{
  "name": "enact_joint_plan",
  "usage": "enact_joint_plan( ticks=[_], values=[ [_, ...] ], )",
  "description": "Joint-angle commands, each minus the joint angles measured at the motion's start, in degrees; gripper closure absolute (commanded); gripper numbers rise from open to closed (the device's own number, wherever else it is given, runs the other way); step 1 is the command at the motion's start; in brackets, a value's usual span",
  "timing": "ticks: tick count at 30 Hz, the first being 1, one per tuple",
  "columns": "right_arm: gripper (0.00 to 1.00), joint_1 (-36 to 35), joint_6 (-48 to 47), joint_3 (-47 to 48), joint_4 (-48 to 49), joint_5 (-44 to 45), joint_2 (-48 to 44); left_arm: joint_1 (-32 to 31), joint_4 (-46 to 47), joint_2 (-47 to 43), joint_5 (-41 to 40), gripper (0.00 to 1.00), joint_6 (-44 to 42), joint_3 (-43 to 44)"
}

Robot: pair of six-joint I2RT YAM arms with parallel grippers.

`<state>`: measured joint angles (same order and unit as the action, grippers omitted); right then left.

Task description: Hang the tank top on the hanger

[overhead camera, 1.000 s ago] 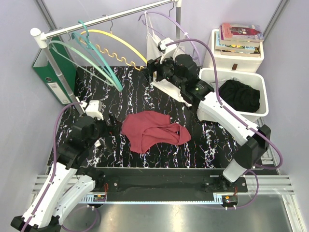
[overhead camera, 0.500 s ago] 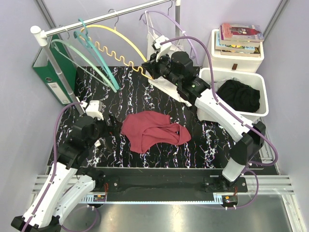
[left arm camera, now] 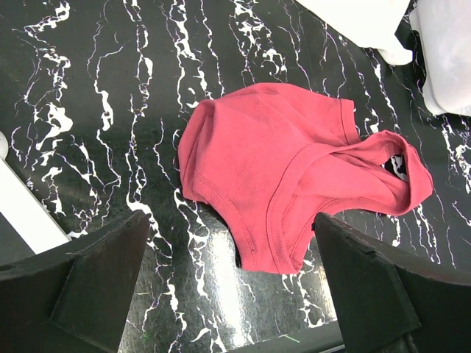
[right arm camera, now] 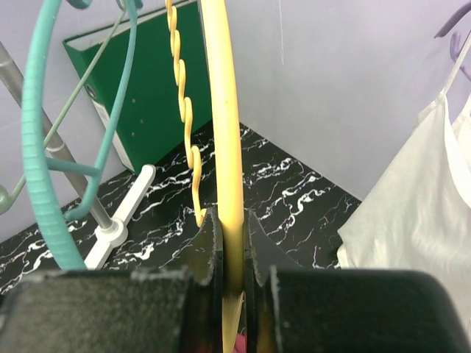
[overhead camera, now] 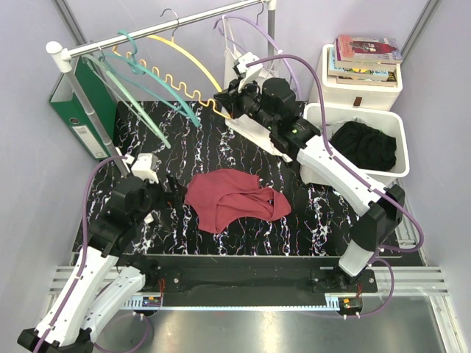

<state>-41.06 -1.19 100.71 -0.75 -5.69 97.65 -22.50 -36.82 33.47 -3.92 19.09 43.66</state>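
Note:
The maroon tank top lies crumpled in the middle of the black marbled table, and it also shows in the left wrist view. My left gripper hovers wide open at its left edge, its jaws on either side of the hem without touching it. The yellow hanger hangs by its hook from the rail. My right gripper is shut on the hanger's right end, the yellow bar pinched between the fingers.
Teal hangers hang on the rail left of the yellow one. A white camisole on a lilac hanger hangs just behind my right arm. A white bin with a black garment, books and a green binder line the edges.
My right gripper has closed on the yellow hanger's end. The yellow hanger has shifted and the teal hangers have swung apart. The left arm and the tank top have not moved.

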Motion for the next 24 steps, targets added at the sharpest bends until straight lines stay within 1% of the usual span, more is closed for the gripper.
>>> enact_joint_plan(
  ticks=[1,5,8,12,24],
  values=[
    [1.00,-0.95,-0.03,0.28,8.93,0.15,-4.39,0.35,1.66,-0.60,1.55,0.01,0.24,0.20],
    [1.00,-1.22,-0.92,-0.68,9.81,1.21,-6.24,0.35,1.57,-0.60,1.81,0.01,0.16,0.29],
    [1.00,-1.39,-1.27,-3.23,11.21,1.83,-8.69,0.44,1.57,-0.69,1.81,0.01,0.16,0.20],
    [1.00,-1.39,-1.45,-8.85,13.58,3.32,-13.61,0.35,1.57,-0.95,1.55,0.01,0.24,0.02],
    [1.00,-1.39,-2.24,-22.65,12.62,10.79,-23.90,0.53,1.84,0.01,1.20,0.01,0.68,-0.24]
  ],
)
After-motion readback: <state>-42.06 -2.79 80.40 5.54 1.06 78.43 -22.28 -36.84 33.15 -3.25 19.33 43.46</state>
